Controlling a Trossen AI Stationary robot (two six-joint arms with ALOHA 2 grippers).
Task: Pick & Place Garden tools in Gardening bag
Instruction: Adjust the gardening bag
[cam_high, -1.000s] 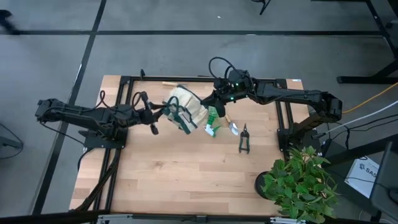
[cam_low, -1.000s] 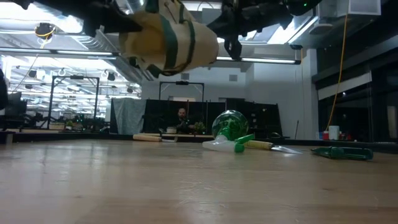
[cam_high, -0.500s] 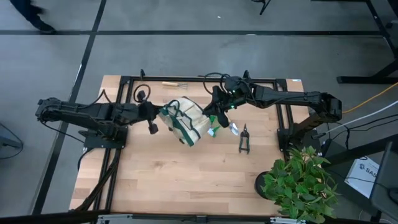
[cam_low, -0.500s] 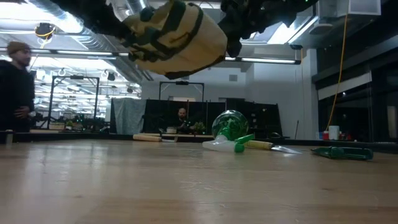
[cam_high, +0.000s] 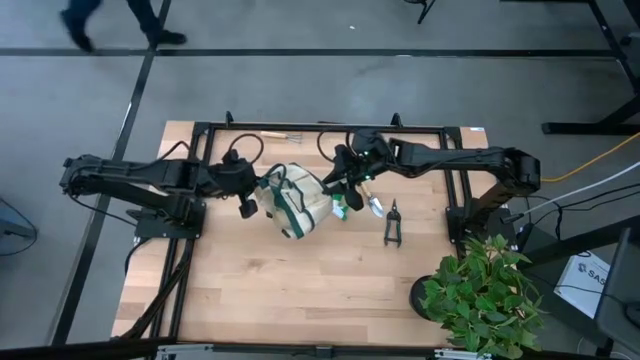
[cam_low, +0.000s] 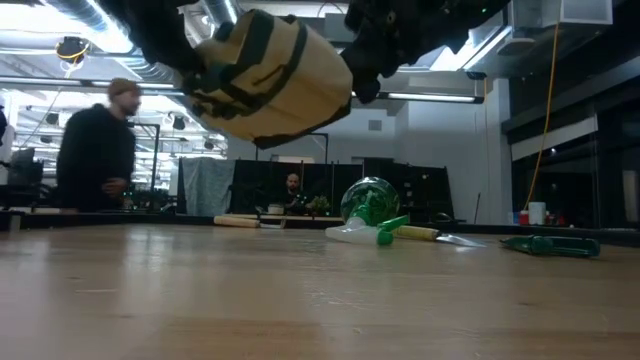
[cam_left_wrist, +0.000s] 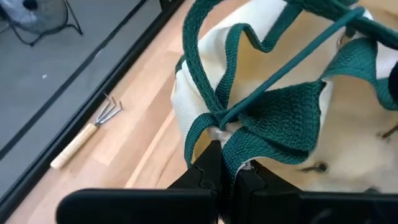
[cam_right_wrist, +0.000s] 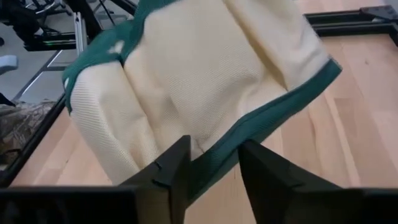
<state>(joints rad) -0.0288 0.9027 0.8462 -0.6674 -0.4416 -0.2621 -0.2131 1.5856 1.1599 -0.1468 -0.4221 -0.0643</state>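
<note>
Bag (cam_high: 298, 199) aloft, left hand (cam_left_wrist: 225, 176) pinching trim, right hand (cam_right_wrist: 209, 163) seemingly astride its rim.

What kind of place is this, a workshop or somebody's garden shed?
Most likely a robotics lab in a big open hall. Two robot arms hold a cloth bag above a wooden table, ceiling strip lights run overhead, and a person walks past behind.

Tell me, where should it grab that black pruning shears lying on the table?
Best from straight above, fingers closing across the black pruning shears near the middle. It lies flat and lengthwise, clear of the trowel beside it, so there seems room on both sides. The right gripper is nearest.
</note>
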